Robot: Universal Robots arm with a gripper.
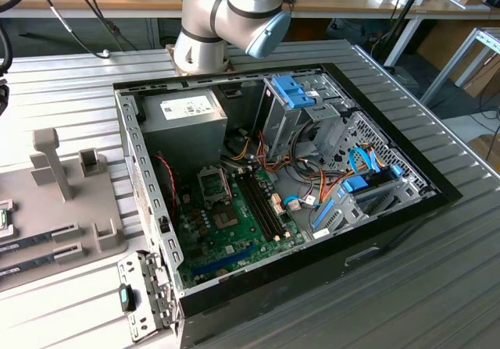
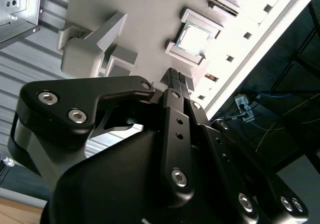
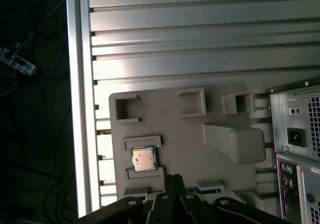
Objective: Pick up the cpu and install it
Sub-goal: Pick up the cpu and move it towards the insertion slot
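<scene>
Hand (image 3: 173, 183) narrow, fingers pressed together, holding nothing. Cpu (image 3: 144, 159) lies flat in a pocket of the grey holder plate (image 3: 175, 134) on the counter (image 3: 200, 33), near the fingertips, not touching them.

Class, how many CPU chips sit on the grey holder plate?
1. In the first wrist view the cpu lies in a nest on the grey holder plate, near the gripper, which may hide more.
</scene>
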